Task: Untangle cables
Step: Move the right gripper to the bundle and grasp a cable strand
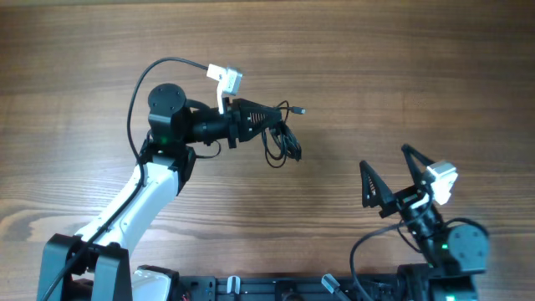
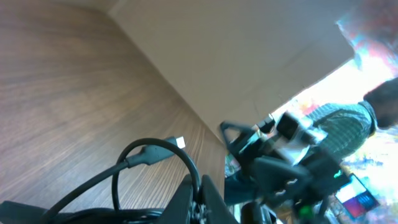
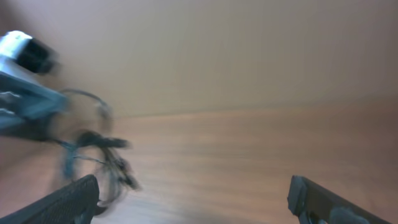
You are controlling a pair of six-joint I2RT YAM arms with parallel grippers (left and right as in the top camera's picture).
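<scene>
The cables (image 1: 282, 134) are a small bunch of thin black wires with one plug end sticking out to the right, lifted over the middle of the wooden table. My left gripper (image 1: 269, 119) is shut on the bunch. In the left wrist view the jaws (image 2: 200, 193) pinch a black loop (image 2: 149, 155) whose light plug tip points right. My right gripper (image 1: 386, 174) is open and empty at the lower right, well away from the bunch. In the blurred right wrist view the cables (image 3: 102, 162) hang at the far left beyond its left finger.
The wooden table (image 1: 401, 67) fills the view. A thicker black cord (image 1: 146, 79) arcs from the left arm to its white wrist unit (image 1: 226, 81). The arm bases and a dark rail (image 1: 276, 288) sit along the near edge.
</scene>
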